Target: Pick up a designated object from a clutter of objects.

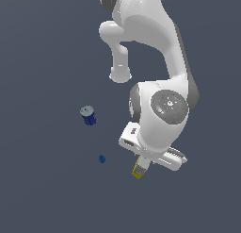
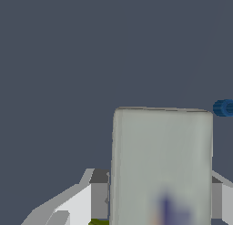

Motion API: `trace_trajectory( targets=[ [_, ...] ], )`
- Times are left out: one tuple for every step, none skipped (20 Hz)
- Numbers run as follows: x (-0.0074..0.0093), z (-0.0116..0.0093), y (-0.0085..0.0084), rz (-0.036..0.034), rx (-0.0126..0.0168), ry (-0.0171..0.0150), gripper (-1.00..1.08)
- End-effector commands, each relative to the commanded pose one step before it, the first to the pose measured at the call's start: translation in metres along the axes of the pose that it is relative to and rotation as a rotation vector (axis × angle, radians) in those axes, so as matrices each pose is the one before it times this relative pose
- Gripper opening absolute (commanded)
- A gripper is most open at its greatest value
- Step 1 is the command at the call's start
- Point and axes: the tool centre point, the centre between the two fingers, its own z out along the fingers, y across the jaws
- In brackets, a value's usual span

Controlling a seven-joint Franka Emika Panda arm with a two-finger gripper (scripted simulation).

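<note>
Reaching down over the carton (image 2: 161,167), the gripper (image 2: 157,199) has one finger (image 2: 98,194) on each side of it. The fingers look pressed against the carton's sides, so the grab seems nearly done. Next it likely needs a firm squeeze and a straight lift. In the exterior view, the carton's yellow end pokes out under the hand, well apart from the blue can (image 1: 88,116) and tiny blue ball (image 1: 101,159).

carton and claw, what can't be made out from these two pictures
- Carton: in the exterior view its yellow end, a grey band and part of its pale body show; the arm's hand covers the rest. In the wrist view its print is a blur and the frame edge cuts it off.
- Claw: fingers flank the carton; contact can't be told.
- Small blue ball: too small for detail.
- Pear-like lump: not seen in the exterior view.
</note>
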Motion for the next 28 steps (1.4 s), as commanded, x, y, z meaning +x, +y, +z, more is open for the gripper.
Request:
trace_trajectory(
  targets=[
    [0.00036,-0.00033,-0.00021,0.00002,0.00038,0.00062,-1.0],
    [0.0,0.0,0.0,0.0,0.0,0.0,-1.0],
    [0.0,0.0,0.0,0.0,0.0,0.0,-1.0],
    [0.0,0.0,0.0,0.0,0.0,0.0,-1.0],
    [0.0,0.0,0.0,0.0,0.0,0.0,-1.0],
    [0.0,0.0,0.0,0.0,0.0,0.0,-1.0],
    [0.0,0.0,0.0,0.0,0.0,0.0,-1.0],
    [0.0,0.0,0.0,0.0,0.0,0.0,-1.0],
    [0.0,0.0,0.0,0.0,0.0,0.0,-1.0],
    [-0.00008,-0.00003,0.00004,0.0,0.0,0.0,-1.0],
    [-0.00012,-0.00015,0.00005,0.0,0.0,0.0,-1.0],
    [-0.00037,-0.00045,0.00014,0.0,0.0,0.0,-1.0],
    [-0.00062,-0.00075,0.00024,0.0,0.0,0.0,-1.0],
    [-0.00087,-0.00106,0.00034,0.0,0.0,0.0,-1.0],
    [-0.00113,-0.00137,0.00044,0.0,0.0,0.0,-1.0],
    [-0.00139,-0.00169,0.00054,0.0,0.0,0.0,-1.0],
    [-0.00165,-0.00201,0.00064,0.0,0.0,0.0,-1.0],
    [-0.00192,-0.00234,0.00075,0.0,0.0,0.0,-1.0],
    [-0.00219,-0.00267,0.00085,0.0,0.0,0.0,-1.0],
    [-0.00247,-0.00301,0.00096,0.0,0.0,0.0,-1.0],
    [-0.00275,-0.00335,0.00107,0.0,0.0,0.0,-1.0],
    [-0.00303,-0.0037,0.00118,0.0,0.0,0.0,-1.0],
    [-0.00332,-0.00405,0.00129,0.0,0.0,0.0,-1.0],
    [-0.00361,-0.00441,0.0014,0.0,0.0,0.0,-1.0],
    [-0.00391,-0.00478,0.00152,0.0,0.0,0.0,-1.0],
    [-0.00421,-0.00515,0.00163,0.0,0.0,0.0,-1.0],
    [-0.00451,-0.00553,0.00175,0.0,0.0,0.0,-1.0],
    [-0.00482,-0.00592,0.00187,0.0,0.0,0.0,-1.0]
  ],
)
